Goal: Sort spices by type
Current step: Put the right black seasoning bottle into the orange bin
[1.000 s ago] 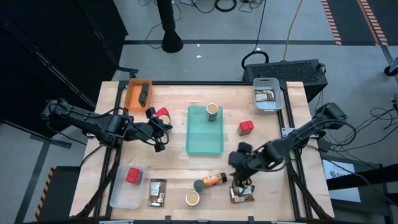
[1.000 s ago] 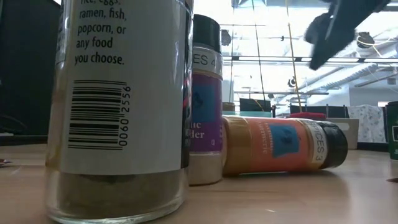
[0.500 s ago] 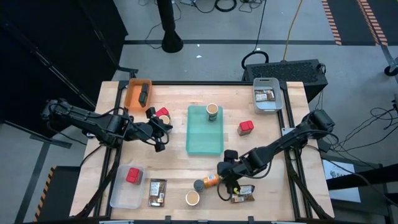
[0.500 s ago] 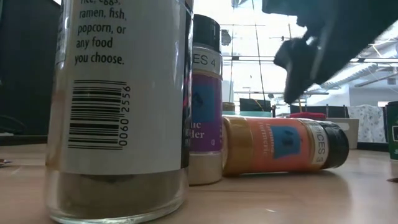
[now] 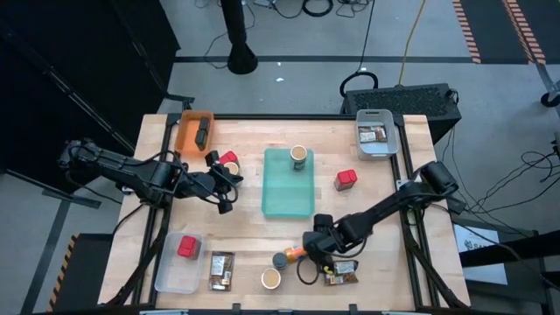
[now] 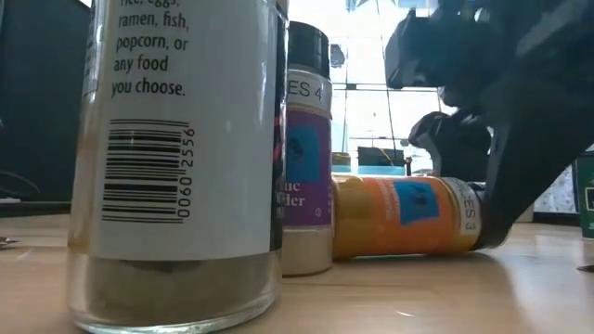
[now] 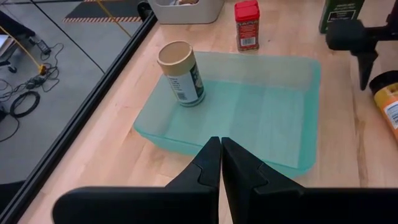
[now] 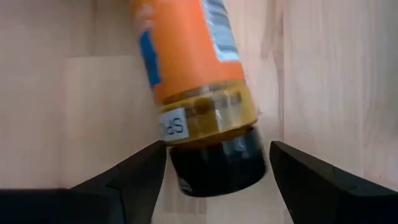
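Observation:
An orange-labelled spice jar (image 5: 301,253) with a black cap (image 8: 217,165) lies on its side near the table's front edge. My right gripper (image 5: 311,254) is open and tipped steeply down over it. One finger stands on each side of the cap, and I see no touch. Beside it a black-capped, purple-labelled jar (image 6: 306,158) stands upright. My left gripper (image 5: 223,201) is shut on nothing and hangs above the table left of the teal tray (image 5: 284,201). In that tray a tan jar (image 5: 298,157) stands on its base.
A red box (image 5: 346,179) stands right of the teal tray and another (image 5: 229,160) left of it. A third (image 5: 186,248) is in a clear bin at the front left. Brown packets (image 5: 221,270) (image 5: 341,275) and a tan jar (image 5: 270,278) lie along the front edge. An orange bin (image 5: 194,129) and a grey bin (image 5: 374,136) stand at the back.
My right gripper has gone down and toward the table's left edge. It has come from above the brown packet to the orange jar's cap, tipping steeper and rolling a little, and its fingers have stayed open.

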Available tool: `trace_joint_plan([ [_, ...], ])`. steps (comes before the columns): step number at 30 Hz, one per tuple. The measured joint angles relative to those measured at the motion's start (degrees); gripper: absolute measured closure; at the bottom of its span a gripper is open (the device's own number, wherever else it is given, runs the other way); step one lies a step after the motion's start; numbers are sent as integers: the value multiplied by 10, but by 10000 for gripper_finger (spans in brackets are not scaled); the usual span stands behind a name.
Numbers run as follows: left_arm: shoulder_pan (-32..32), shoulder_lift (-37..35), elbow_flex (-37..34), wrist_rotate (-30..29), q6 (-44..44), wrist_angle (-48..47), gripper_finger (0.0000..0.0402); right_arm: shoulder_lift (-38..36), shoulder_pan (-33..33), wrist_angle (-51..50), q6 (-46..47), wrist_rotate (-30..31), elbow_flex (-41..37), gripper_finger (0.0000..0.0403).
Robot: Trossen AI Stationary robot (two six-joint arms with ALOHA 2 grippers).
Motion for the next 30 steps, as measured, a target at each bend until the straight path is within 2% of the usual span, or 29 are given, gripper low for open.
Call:
trace_joint_plan([
  [4,0,0,0,0,0,0,384,8,-8,1,-19,0,0,131],
  [7,0,0,0,0,0,1,384,10,-12,0,-30,0,0,150],
  [23,0,0,0,0,2,18,384,-17,-14,-55,-27,-22,0,387],
  [26,0,0,0,0,2,19,384,-43,-13,-114,-9,-35,0,399],
  [30,0,0,0,0,1,24,384,-88,-13,-175,-10,-35,0,391],
])
